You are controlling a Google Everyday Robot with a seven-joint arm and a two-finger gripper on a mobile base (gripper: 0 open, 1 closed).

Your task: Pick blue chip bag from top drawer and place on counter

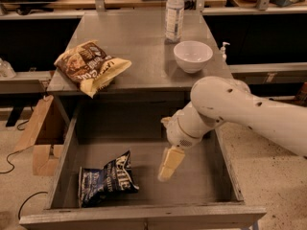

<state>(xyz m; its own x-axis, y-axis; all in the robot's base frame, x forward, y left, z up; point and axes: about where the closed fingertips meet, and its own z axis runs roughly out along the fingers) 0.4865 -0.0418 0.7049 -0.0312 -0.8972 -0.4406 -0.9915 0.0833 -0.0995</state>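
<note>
The blue chip bag [106,178] lies crinkled in the front left of the open top drawer [144,212], its white "Kettle" lettering facing up. My gripper [170,164] hangs on the white arm over the middle of the drawer, pointing down, to the right of the bag and apart from it. It holds nothing that I can see. The grey counter [136,51] stretches behind the drawer.
On the counter are a brown-and-yellow snack bag [91,67] at the left edge, a white bowl [193,55] at the right and a water bottle [174,12] behind it. A cardboard box [41,138] stands on the floor to the left of the drawer.
</note>
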